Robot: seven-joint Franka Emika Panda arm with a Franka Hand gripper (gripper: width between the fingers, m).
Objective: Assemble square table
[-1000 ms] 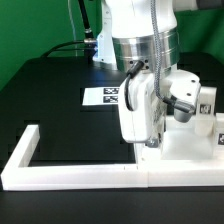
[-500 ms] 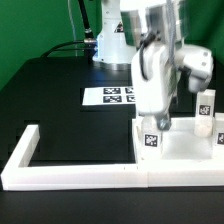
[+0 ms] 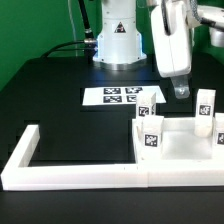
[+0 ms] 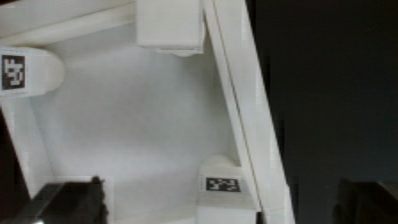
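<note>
1. The gripper (image 3: 181, 92) is being held still high over the table top (image 3: 175, 148), on the exterior view's right; its jaws are standing wide apart and nothing is being held between them

2. The table top, a white slab with a raised rim, is being kept flat at the right end of the L-shaped border wall (image 3: 70, 170), on the exterior view's right; upright tagged legs are being shown on it in the exterior view: a near leg (image 3: 150, 135), a back leg (image 3: 144, 108), a far leg (image 3: 205, 108), and another white tagged piece at the frame's right edge (image 3: 220, 130), cut off by the frame and hard to identify

3. In the wrist view the slab's inner surface (image 4: 134, 120), one leg's base (image 4: 173, 28) and a tagged piece at the rim (image 4: 224, 183) are being seen; the dark fingertips (image 4: 71, 200) are only just being caught at the frame's edge

4. A likely risk is being posed by the crowding of the legs: should the open jaws be lowered between them, a leg could be knocked or tilted, and whether each leg is fully seated cannot be told

5. The slab itself could be shoved off the wall by a sideways push, since nothing visible is fixing it down

6. The marker board (image 3: 118, 97) is lying flat on the black table (image 3: 50, 100), well apart from the slab; the arm's base (image 3: 118, 40) is standing behind it, and neither is being placed in the path
</note>
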